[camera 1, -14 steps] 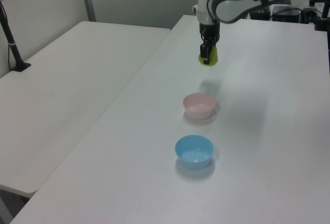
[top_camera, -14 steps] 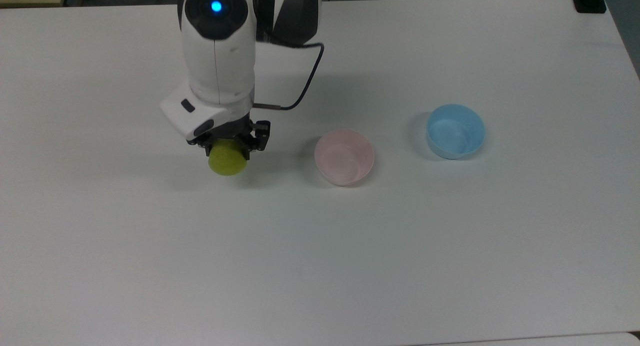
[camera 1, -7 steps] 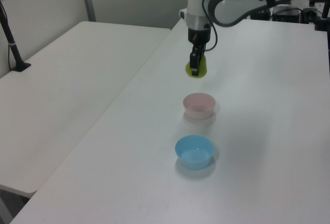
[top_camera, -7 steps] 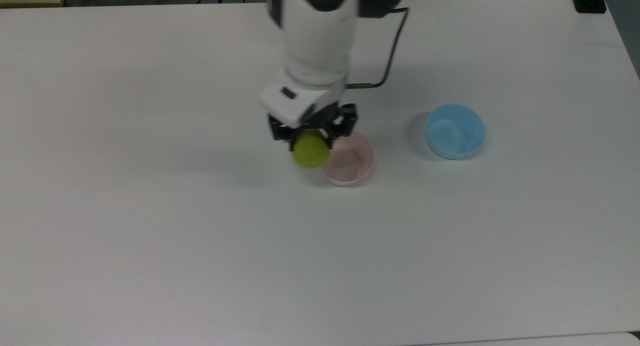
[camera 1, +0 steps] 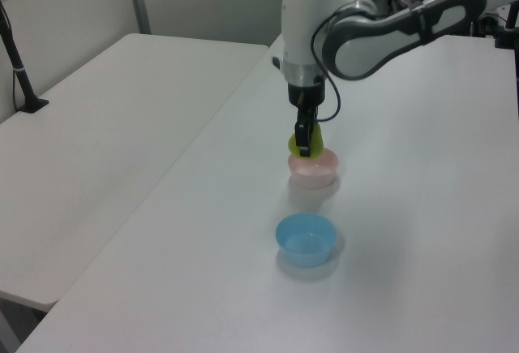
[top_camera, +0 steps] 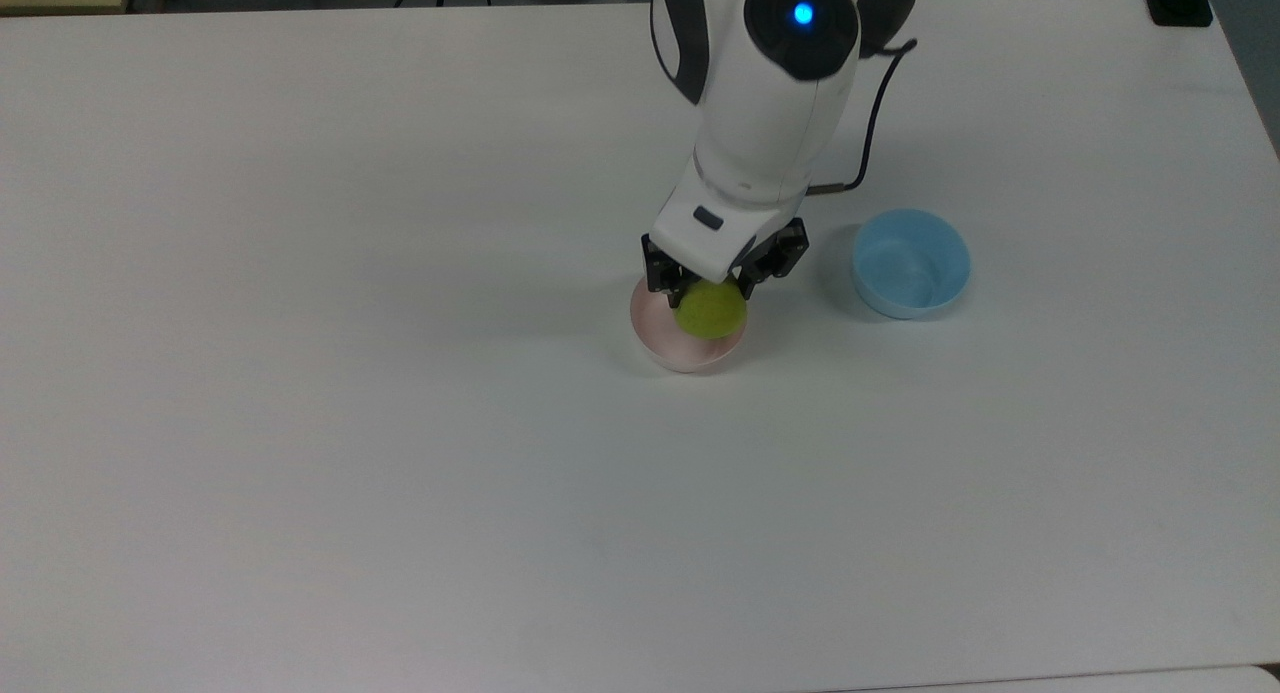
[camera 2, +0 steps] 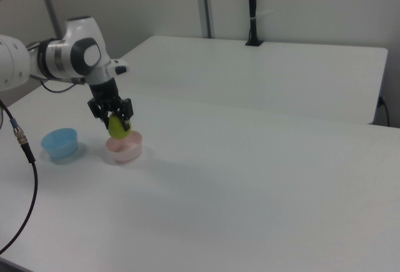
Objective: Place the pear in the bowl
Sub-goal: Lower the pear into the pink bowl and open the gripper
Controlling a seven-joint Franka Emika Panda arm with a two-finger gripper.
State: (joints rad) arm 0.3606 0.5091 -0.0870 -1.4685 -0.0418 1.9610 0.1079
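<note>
- Directly over the pink bowl (top_camera: 668, 345), the gripper (top_camera: 722, 281) points down with its fingers pinching the pear (top_camera: 710, 309) from either side.
- Held above the bowl's opening, the pear appears to hang just over the rim rather than rest inside, though the left view leaves that contact unclear.
- Its long axis seems roughly upright, narrow end up between the fingers and rounded base down.
- Well apart toward the top view's right, a light blue bowl (top_camera: 911, 263) stands upright on the white table (top_camera: 300, 423).
- No writing can be read on any of them.
</note>
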